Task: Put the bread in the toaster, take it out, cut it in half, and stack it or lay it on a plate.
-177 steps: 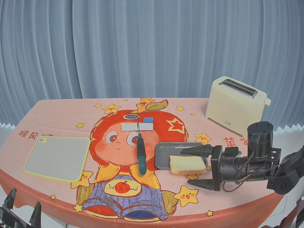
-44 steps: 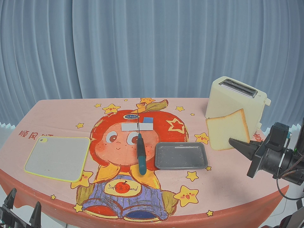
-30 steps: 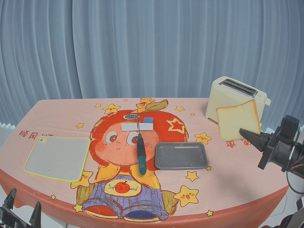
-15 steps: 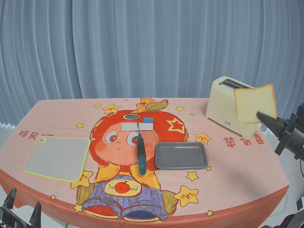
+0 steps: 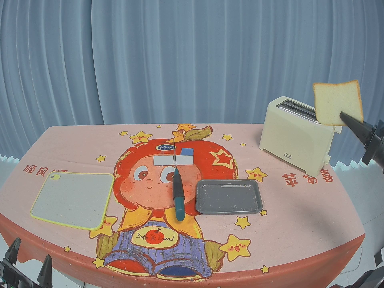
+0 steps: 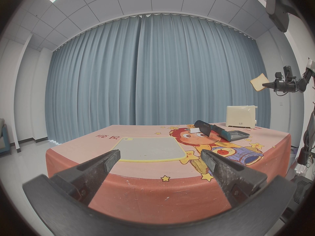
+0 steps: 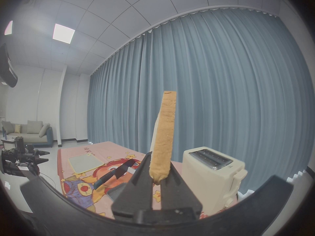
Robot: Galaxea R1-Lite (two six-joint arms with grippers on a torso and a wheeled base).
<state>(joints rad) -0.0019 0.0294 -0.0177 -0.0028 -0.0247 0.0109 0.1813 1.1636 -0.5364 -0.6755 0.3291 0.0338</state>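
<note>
Right hand (image 5: 347, 119) clamps square white bread slice (image 5: 337, 101) by lower corner, slice upright on edge, in air above right end of cream two-slot toaster (image 5: 295, 137). Slots lie below, leftward; slice face looks roughly parallel to slot length. Left hand (image 6: 160, 158) wide open, well apart.

The bread (image 5: 336, 101) is pale with a golden-brown crust, the toaster (image 5: 294, 141) cream. The bench (image 5: 304, 221) cloth is pink with yellow stars and a red-haired cartoon girl; the plate (image 5: 229, 197) is grey.
</note>
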